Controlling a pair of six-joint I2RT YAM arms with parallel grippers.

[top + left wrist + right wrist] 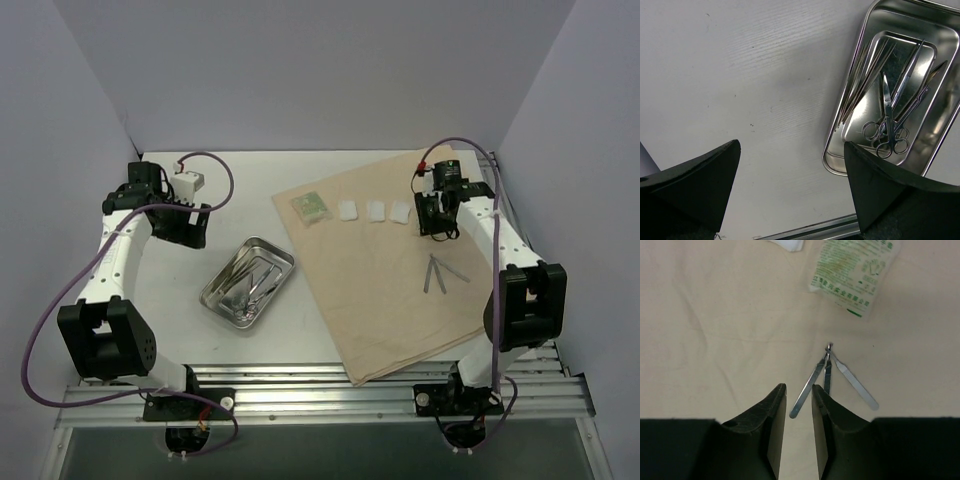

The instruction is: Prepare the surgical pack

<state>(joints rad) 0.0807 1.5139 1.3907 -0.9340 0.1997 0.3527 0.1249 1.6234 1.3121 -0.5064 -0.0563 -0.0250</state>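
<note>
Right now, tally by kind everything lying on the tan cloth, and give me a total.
Green packets: 2 (the second is hidden under the right arm in the overhead view)
White gauze squares: 3
Tweezers: 3
Total: 8

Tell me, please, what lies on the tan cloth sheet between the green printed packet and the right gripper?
Three white gauze squares lie in a row there on the tan cloth sheet, seen in the top view.
</note>
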